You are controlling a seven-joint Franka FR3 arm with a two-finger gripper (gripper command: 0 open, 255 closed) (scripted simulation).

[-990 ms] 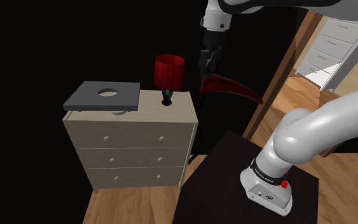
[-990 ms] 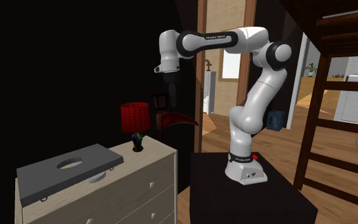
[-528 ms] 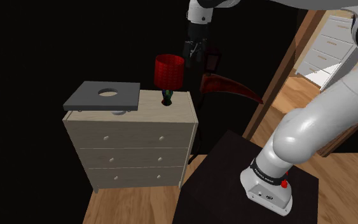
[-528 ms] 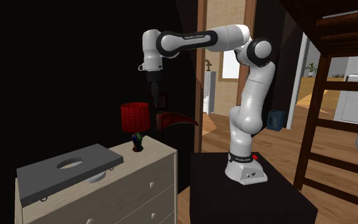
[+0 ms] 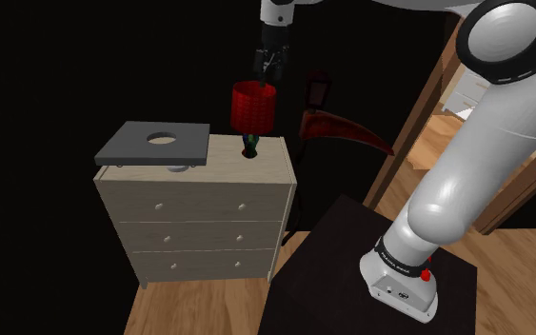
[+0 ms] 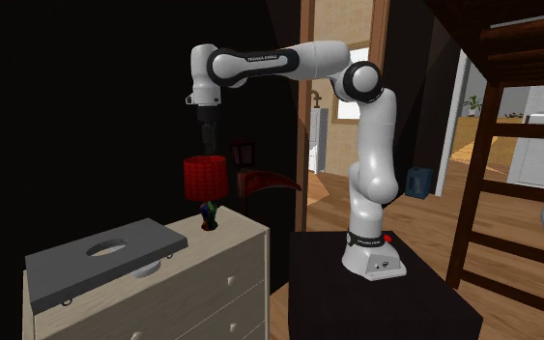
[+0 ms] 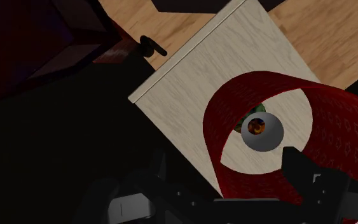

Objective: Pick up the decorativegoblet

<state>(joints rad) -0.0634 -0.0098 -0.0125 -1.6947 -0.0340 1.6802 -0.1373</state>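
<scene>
Decorative goblet (image 5: 253, 106) on dresser (image 5: 199, 206), jaws now directly overhead, no longer aside.

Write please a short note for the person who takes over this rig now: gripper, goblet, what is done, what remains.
Gripper: open, holding nothing, close above the goblet's rim.
Goblet: upright on the dresser, at the end nearer the stand; red cup, not gripped.
Done: gripper brought over the goblet.
Left: lower, shut on the cup, lift it off the dresser.
</scene>
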